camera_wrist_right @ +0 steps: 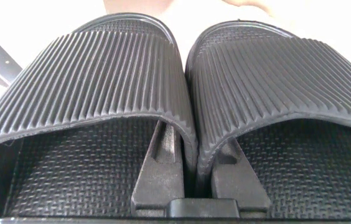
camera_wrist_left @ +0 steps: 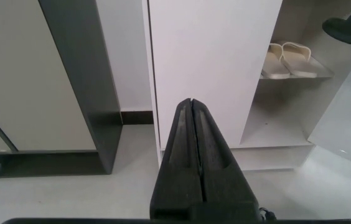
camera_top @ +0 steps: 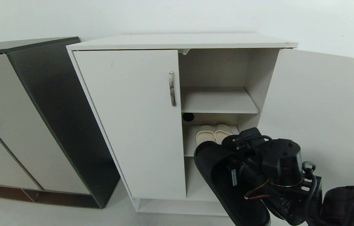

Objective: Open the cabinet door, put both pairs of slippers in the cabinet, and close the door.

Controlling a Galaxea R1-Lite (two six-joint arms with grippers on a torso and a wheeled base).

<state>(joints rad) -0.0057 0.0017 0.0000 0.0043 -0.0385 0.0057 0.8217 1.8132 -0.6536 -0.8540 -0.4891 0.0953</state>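
Head view high, angled down at cabinet (camera_top: 126,119). Left wrist low, facing same cabinet front. Right wrist tight against black slippers (camera_wrist_right: 119,74).

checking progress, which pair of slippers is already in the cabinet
The cream pair, on a shelf inside; the black pair is clamped in the right gripper.

The black slippers (camera_top: 214,171) run off your bottom edge; their straps bury the tips of the right gripper (camera_wrist_right: 191,155), and they cover the near ends of the cream slippers (camera_top: 213,131).
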